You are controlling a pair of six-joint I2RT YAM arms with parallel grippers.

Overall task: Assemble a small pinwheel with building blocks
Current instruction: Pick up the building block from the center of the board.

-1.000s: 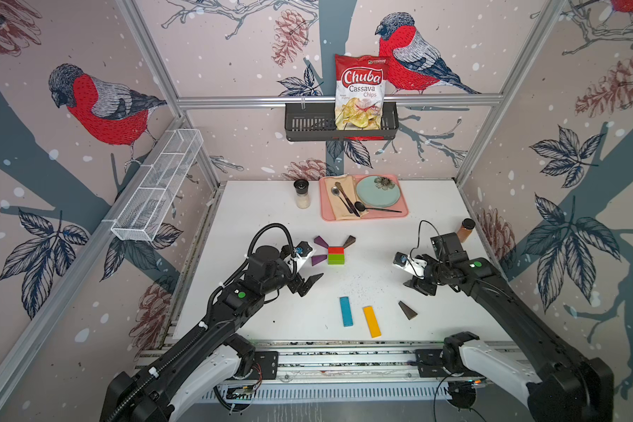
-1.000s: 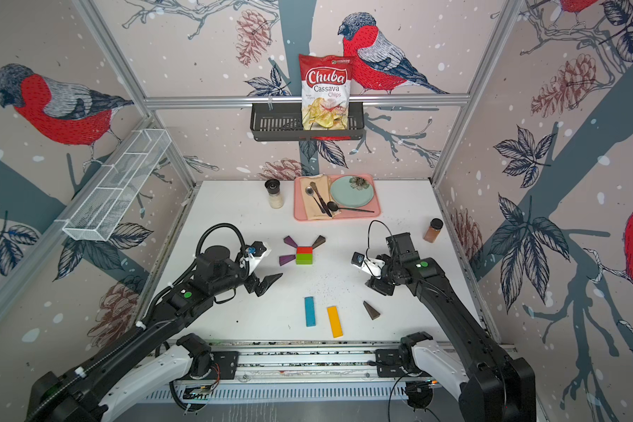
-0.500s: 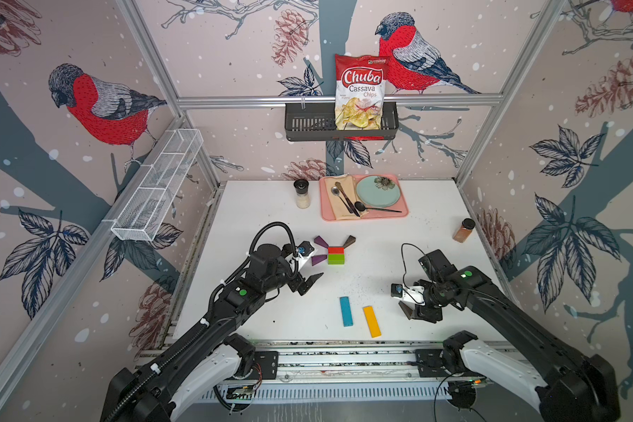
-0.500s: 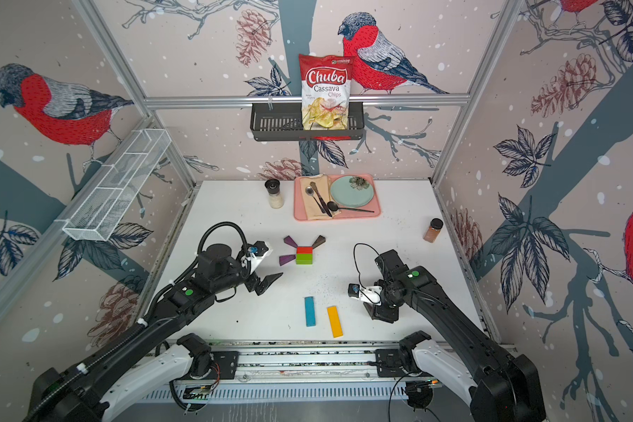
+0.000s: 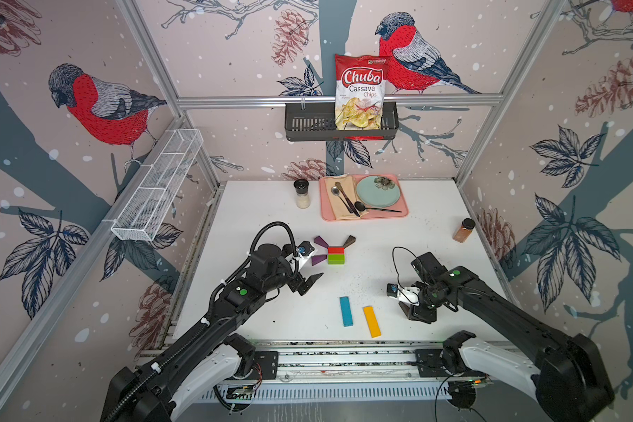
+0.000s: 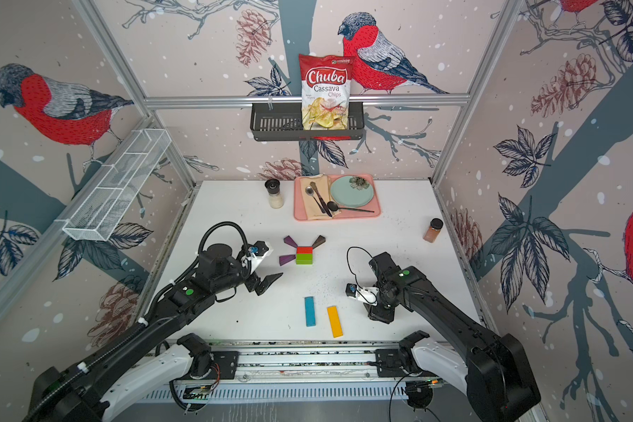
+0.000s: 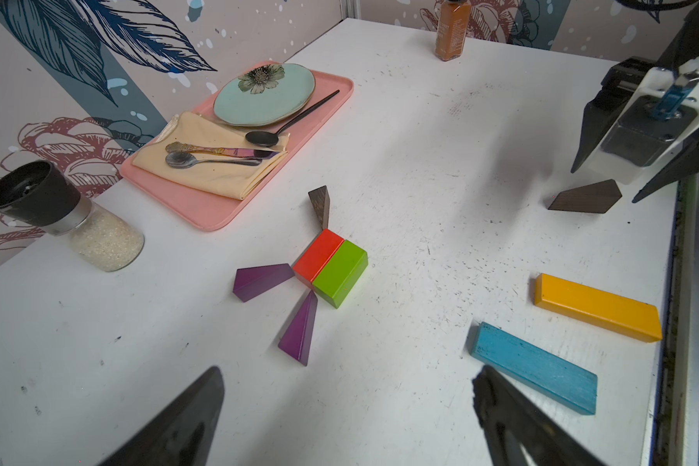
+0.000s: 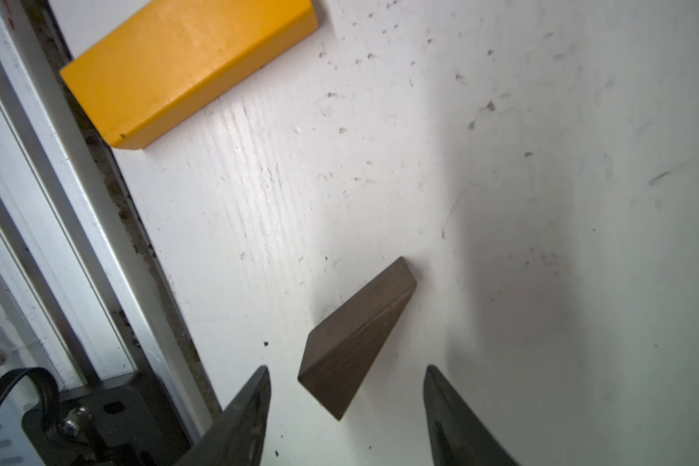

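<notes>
Two arms reach over the white surface (image 5: 399, 255), and both tools read plainly. The left tool (image 5: 309, 283) hangs empty with its jaws wide apart, near the figure on its purple side. The right tool (image 8: 346, 371) sits low by the front edge, jaws apart on either side of the loose brown wedge (image 8: 356, 335); a gap shows on each side, so nothing is clamped. At mid-surface the pinwheel (image 5: 336, 254) looks a little over half built. The red brick (image 7: 317, 254) and green brick (image 7: 340, 272) lie side by side as the hub, the purple wedges (image 7: 261, 280) fan from one side, and the placed brown wedge (image 7: 320, 207) points out from the red brick's corner. Left for you: the blue bar (image 5: 346, 311) and yellow bar (image 5: 372, 321), lying near each other by the front edge, have to become the stem. The loose brown wedge has yet to be gripped and carried to the hub's open corner.
</notes>
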